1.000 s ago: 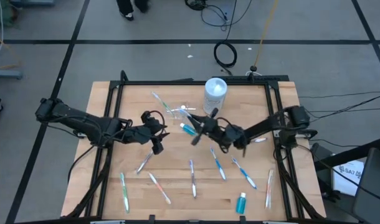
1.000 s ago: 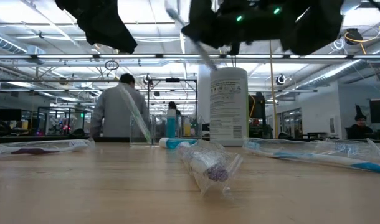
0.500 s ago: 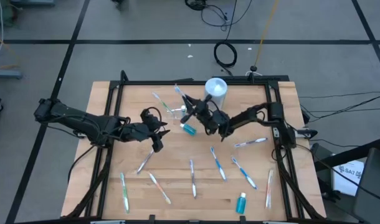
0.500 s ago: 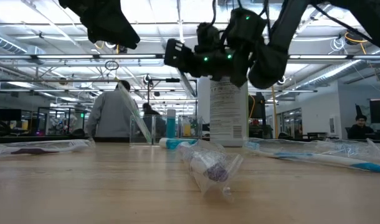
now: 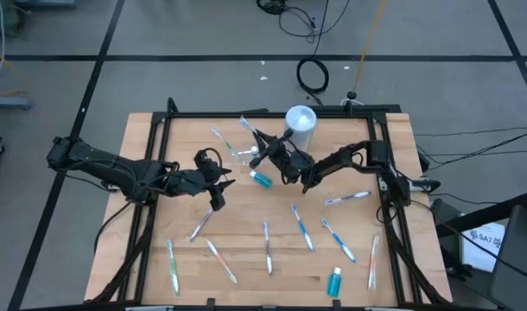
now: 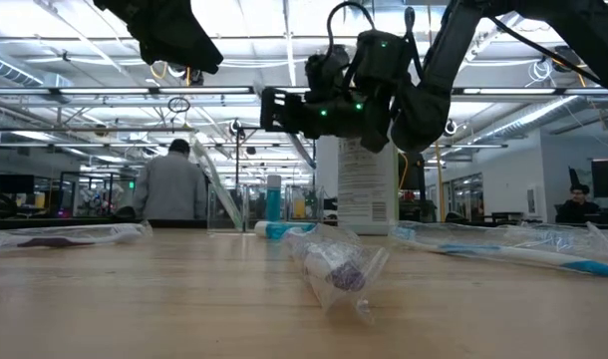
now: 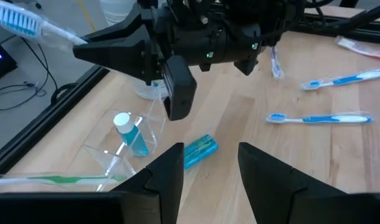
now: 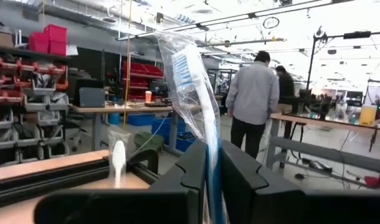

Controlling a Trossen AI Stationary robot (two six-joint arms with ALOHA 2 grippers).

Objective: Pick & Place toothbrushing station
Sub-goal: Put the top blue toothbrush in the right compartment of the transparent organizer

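Blue toothbrush (image 8: 191, 93) upright (bristles upward)

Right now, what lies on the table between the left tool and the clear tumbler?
In the left wrist view, one blue toothpaste tube lies on the bare wood between the open left tool and the clear tumbler; the high view shows it too.

The lower handle of the wrapped toothbrush (image 8: 191, 87) was hidden between the fingers of the right gripper (image 8: 213, 177). In the left wrist view, the green toothbrush (image 7: 56, 179) beside the left gripper (image 7: 205, 175) was cut off by the edge.
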